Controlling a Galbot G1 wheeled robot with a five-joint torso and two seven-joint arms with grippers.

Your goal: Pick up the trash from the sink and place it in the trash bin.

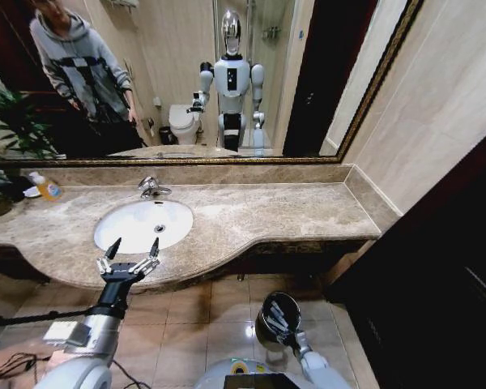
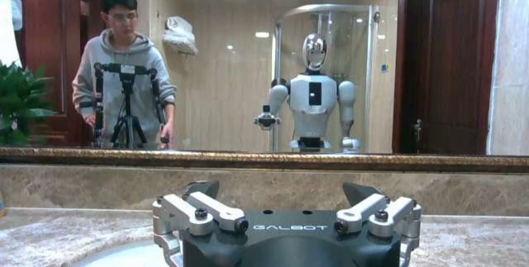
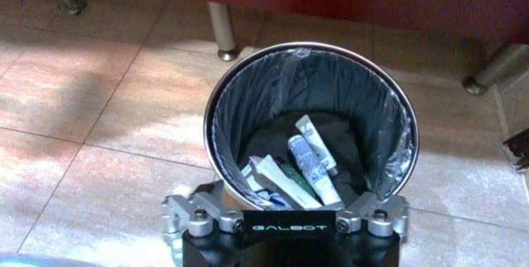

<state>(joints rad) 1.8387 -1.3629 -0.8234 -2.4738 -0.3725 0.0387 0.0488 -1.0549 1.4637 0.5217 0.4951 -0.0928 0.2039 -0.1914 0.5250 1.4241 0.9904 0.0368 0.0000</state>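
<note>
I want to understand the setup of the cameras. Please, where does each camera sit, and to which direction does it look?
Head view: from the robot's head, down on the sink and the floor; both arms show, left gripper with jaws open at the counter's front edge, right gripper over the trash bin.
Left wrist view: behind the left gripper, level across the counter at the mirror.
Right wrist view: above the right gripper, straight down into the trash bin holding trash.
Shared: head and left wrist views both show the mirror.

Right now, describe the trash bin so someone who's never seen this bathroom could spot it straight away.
Find the marbled counter, then look to the tiled floor below its front edge. The trash bin stands there under the right gripper: small, round, dark-lined, shiny metal rim, holding white tubes.
</note>
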